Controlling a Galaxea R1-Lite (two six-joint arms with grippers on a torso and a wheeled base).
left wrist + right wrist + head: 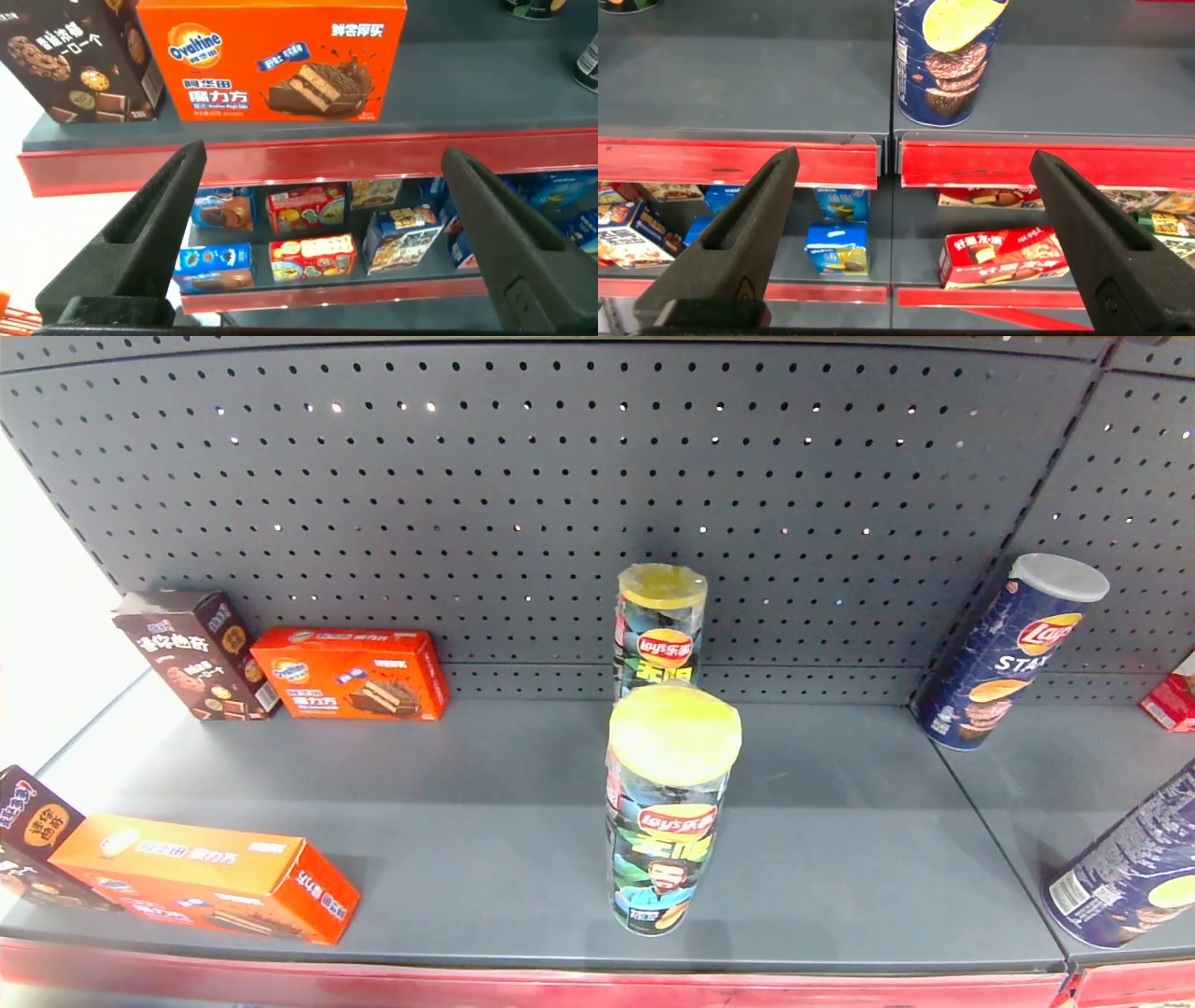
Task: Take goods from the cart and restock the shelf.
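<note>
Grey shelf (840,859), yellow-lidded can (665,821), orange box (210,877)

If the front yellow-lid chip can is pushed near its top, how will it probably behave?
Tall on a narrow base, the front can would likely tip rather than slide. Lying down, its round body would probably roll on the flat shelf.

Back: dk grey pegboard (560,476), light pts thru holes.
Shelf (840,821): grey deck, red lip (560,987) at front.
Right: seam (994,840) btw bays.
Left: white glare (37,569).
Below: lower tier (831,293), red-edged.
</note>
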